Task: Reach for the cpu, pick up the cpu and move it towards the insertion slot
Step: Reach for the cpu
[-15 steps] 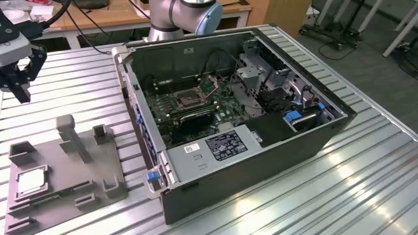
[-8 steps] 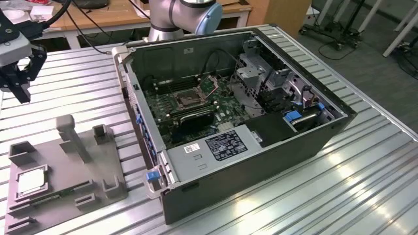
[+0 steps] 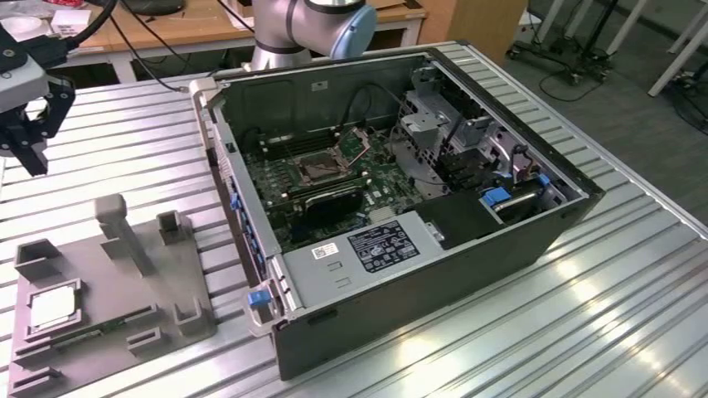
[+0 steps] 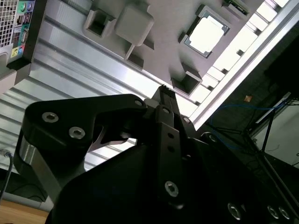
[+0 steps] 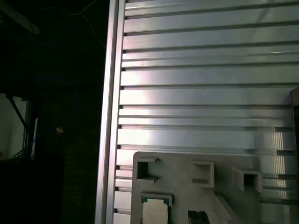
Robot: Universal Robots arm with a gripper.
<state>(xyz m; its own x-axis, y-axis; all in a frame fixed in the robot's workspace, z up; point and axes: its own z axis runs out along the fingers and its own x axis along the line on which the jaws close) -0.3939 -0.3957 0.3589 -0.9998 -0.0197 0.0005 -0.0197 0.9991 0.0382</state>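
You see the small flat square cpu with its silvery top (image 3: pixel 53 308) lying in a recess of the gray plastic tray (image 3: pixel 122 290), at the exterior view's left. The black gripper (image 3: pixel 30 157) hangs over the ribbed metal table (image 3: pixel 619 315), well apart from the cpu. It is closed. The square metal-framed insertion slot (image 3: pixel 321 170) sits inside the open black computer case (image 3: pixel 443 274).

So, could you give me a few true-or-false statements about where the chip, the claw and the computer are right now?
1. The cpu lies in the gray tray. True.
2. The gripper holds the cpu. False: it hangs over the table, apart from the cpu.
3. The insertion slot sits inside the open computer case. True.
4. The computer case stands on the exterior view's left of the gray tray. False: it stands on its right.
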